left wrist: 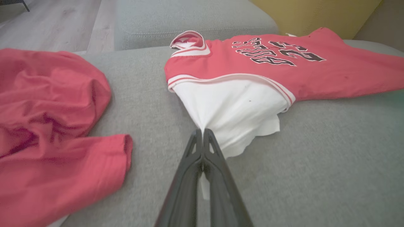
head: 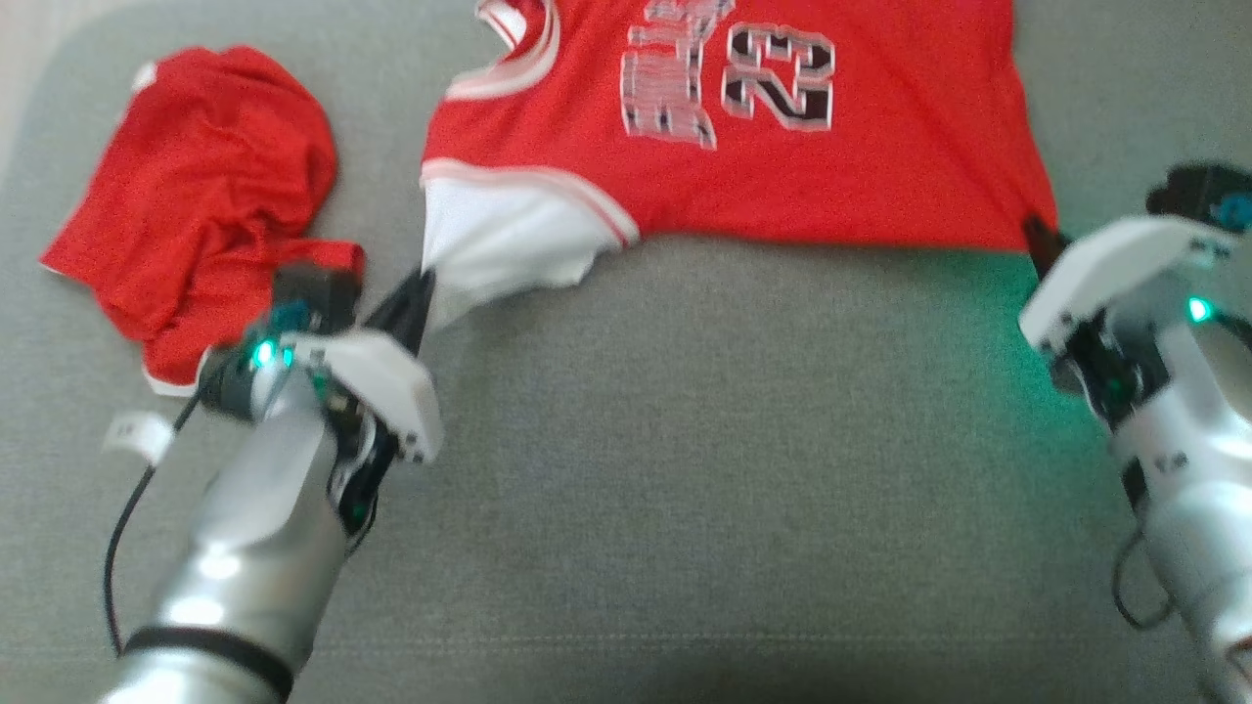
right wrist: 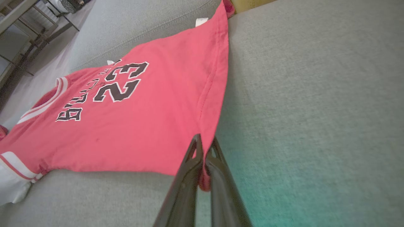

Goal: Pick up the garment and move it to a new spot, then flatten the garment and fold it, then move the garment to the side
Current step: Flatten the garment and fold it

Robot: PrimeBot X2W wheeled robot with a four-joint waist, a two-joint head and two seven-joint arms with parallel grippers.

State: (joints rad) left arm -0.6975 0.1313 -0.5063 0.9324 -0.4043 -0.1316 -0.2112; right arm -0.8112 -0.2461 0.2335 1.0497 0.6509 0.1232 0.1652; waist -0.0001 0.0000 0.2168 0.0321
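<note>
The garment (head: 743, 166) is a red jersey with a black number 23 and a white sleeve, spread flat on the grey cushion (head: 685, 469). My left gripper (head: 423, 279) is shut on the edge of the white sleeve (left wrist: 233, 110), pinched at the fingertips in the left wrist view (left wrist: 202, 130). My right gripper (head: 1035, 233) is shut on the jersey's red hem corner (right wrist: 205, 148), the cloth caught between its fingers (right wrist: 203, 140). The jersey (right wrist: 132, 119) stretches taut between both grips.
A second, crumpled red garment (head: 205, 205) lies at the far left of the cushion, close beside my left wrist (left wrist: 47, 126). A small white tag (head: 137, 435) lies near the left arm. Wooden floor (left wrist: 53, 22) lies beyond the cushion's edge.
</note>
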